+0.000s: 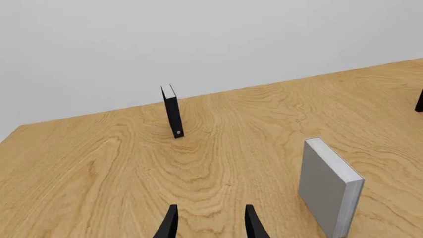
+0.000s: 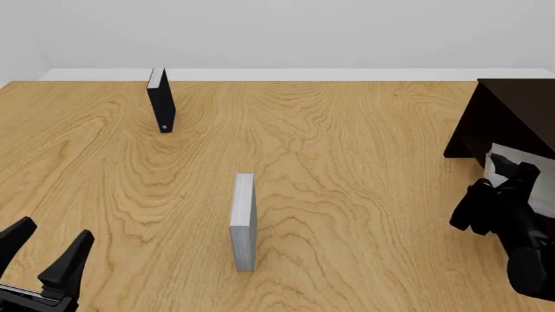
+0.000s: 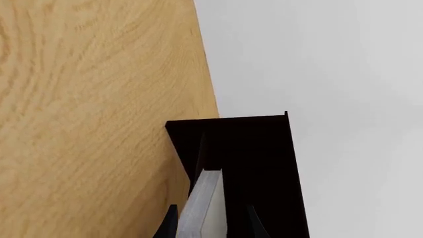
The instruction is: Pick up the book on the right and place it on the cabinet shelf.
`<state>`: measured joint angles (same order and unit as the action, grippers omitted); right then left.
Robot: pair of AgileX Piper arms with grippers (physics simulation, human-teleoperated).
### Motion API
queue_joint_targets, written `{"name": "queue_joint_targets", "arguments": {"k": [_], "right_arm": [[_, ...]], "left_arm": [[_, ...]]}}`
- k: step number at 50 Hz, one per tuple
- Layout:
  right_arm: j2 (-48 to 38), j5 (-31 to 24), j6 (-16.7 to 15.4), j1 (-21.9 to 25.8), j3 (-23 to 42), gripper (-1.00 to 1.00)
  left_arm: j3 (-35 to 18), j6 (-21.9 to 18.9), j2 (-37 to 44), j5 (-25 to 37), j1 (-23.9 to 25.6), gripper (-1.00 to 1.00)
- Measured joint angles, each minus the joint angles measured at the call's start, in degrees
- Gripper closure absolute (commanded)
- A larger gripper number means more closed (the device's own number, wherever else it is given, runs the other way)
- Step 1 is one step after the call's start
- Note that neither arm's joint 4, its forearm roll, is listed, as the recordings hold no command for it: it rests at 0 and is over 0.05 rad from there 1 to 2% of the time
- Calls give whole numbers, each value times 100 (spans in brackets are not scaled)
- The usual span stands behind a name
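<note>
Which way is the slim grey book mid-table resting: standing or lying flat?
Standing. The slim grey book rests upright on its edge on the table, nothing touching it.

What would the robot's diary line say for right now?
right gripper: shut on the book, at the cabinet | left gripper: open, holding nothing | grey book, black book: standing on table

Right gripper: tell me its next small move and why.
Probably a short push forward toward the cabinet. The right wrist view shows the right gripper shut on the light grey book, edge aimed at the dark opening; whether the book is already inside, I cannot tell.
</note>
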<state>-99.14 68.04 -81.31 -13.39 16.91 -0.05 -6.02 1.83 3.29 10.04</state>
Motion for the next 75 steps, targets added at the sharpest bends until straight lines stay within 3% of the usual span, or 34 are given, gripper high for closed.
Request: {"name": "queue_joint_targets", "arguments": {"k": [52, 75], "right_arm": [[302, -87, 19, -438, -209, -100], [339, -128, 26, -407, -178, -100]], "left_arm": [[3, 2, 21, -37, 10, -100], [4, 10, -61, 39, -4, -100]]}}
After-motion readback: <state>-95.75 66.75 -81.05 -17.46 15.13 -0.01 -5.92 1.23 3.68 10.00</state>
